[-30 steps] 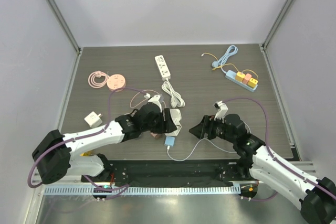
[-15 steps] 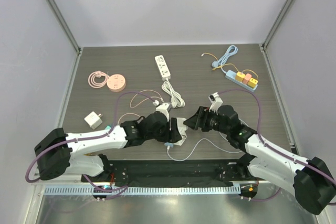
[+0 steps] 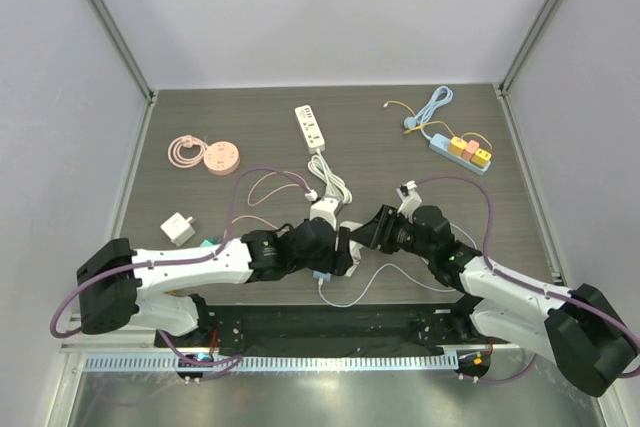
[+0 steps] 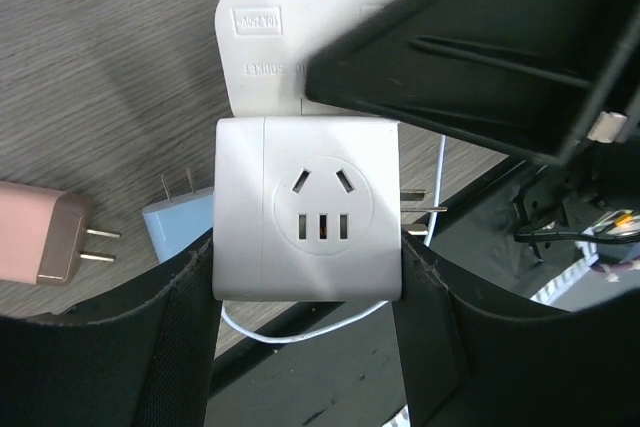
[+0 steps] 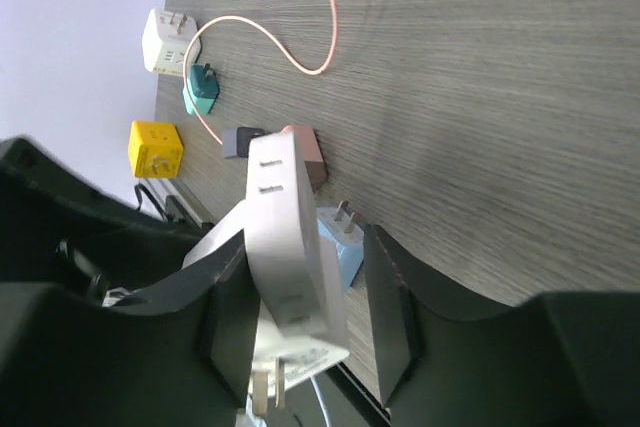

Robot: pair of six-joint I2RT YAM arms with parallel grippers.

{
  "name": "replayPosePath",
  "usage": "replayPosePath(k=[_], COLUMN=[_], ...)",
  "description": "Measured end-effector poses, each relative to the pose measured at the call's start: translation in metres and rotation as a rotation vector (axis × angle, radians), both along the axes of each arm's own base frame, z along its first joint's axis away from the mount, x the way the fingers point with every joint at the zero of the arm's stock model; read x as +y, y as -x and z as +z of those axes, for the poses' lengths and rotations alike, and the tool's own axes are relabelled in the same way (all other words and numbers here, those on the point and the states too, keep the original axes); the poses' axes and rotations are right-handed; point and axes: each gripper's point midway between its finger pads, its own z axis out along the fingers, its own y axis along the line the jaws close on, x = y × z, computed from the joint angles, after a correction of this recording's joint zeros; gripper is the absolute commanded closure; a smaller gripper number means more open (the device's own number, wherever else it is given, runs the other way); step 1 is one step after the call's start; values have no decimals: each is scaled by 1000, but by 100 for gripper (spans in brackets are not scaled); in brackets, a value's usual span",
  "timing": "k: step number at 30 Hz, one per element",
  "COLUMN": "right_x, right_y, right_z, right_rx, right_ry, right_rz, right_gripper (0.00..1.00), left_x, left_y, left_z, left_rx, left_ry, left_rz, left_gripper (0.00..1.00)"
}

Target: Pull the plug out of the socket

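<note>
White socket cube [image 4: 305,209] sits pinched in the left hand [image 4: 305,255], while the right hand [image 5: 305,243], spread, straddles its flat plug [image 5: 283,232].

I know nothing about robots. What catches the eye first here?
The left gripper and right gripper meet at the table's near middle. The left clamps a white socket cube, and the right straddles the white plug joined to it. Behind lie a white power strip and a blue power strip.

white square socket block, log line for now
left gripper: shut on white square socket block | right gripper: open astride white rounded plug | plug: joined to block, not pulled
</note>
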Motion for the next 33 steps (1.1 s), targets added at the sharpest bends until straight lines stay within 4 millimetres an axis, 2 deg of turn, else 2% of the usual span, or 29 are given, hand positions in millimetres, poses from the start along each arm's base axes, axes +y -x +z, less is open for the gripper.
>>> replayPosePath(k=[2,3,5,6,8,17,19,23,27,29,33], right_x=[0,0,1,1,0,-9,-20,-60,-86,-92,-84], right_y=[1,1,2,1,0,11,3,-25,-42,-44,-36], right_z=[-6,-8,-8,-5,-5,13,13,-3,-11,-21,-39], right_rx=[23,36,51,49,64,128,126,156,166,189,214], right_ry=[-12,-21,-41,-51,-70,-243,-270,-276,-259,-202,-89], right_rz=[-9,-15,-26,-31,-53,-138,-214,-432,-534,-544,-449], right_gripper=[60,70,81,92,99,99,99,99,99,99,99], left_x=[-3,-4,-5,-4,-4,-8,-4,9,18,24,37], left_y=[3,5,7,8,8,25,32,42,42,39,32], left_z=[1,0,-1,-3,-2,13,15,9,6,9,29], left_rx=[-24,-37,-53,-62,-86,-212,-233,-253,-263,-275,-301], left_ry=[-29,-47,-72,-83,-90,-38,-38,-71,-94,-100,-76], left_rz=[-13,-20,-25,-22,-11,61,63,57,75,87,115], left_gripper=[100,100,100,100,100,100,100,100,100,100,100])
